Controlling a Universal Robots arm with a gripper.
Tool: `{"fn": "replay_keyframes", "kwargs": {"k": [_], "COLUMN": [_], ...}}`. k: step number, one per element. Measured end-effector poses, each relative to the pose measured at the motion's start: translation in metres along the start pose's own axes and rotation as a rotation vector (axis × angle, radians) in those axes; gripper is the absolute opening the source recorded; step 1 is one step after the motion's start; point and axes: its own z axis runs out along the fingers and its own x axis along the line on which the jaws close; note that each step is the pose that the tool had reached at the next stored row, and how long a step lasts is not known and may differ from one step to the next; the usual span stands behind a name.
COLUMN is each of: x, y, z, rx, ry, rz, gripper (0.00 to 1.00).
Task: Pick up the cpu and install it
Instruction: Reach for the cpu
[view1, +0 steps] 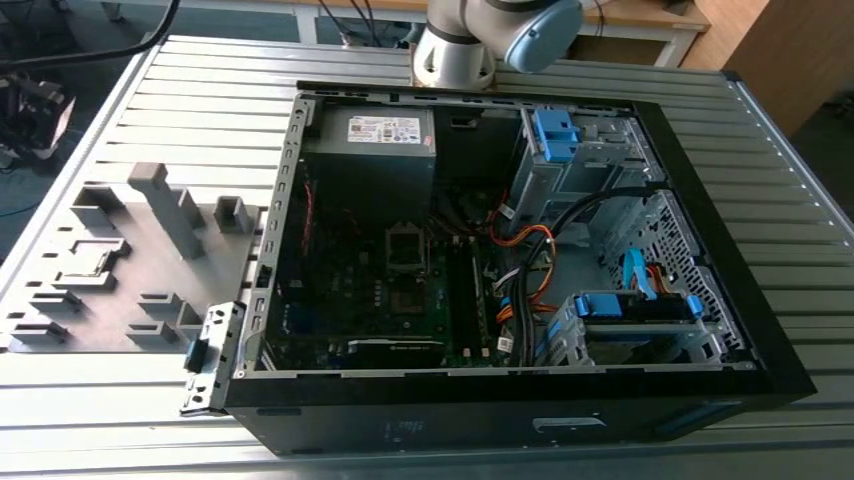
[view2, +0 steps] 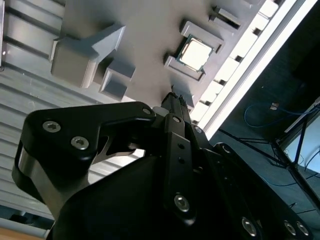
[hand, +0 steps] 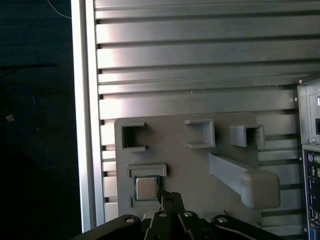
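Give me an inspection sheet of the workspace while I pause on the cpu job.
Surface: slatted metal table carrying a grey tray and an open case.
Job's things: cpu lies flat in a tray pocket, not yet installed; socket sits on the board inside the case.
Clutter: nothing seen.
Grippers: gripper hangs well above the cpu and is not holding it.
Cables: orange, black and blue cables run inside the case.
Surroundings: arm base stands behind the case; wooden furniture is at the exterior view's right.
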Motion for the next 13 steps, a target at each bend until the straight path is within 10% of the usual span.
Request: {"fn": "replay_keyframes", "kwargs": {"k": [7,13], "x": [-0.0013,-0.0017], "y": [-0.0207,-0.0252], "z": [0.0085,0.0191], "rx": [-0.0001,0.0], "ry": [-0.0001,0.0002], "rz": [0.0,0.0], "gripper": [0.11,0.11]}}
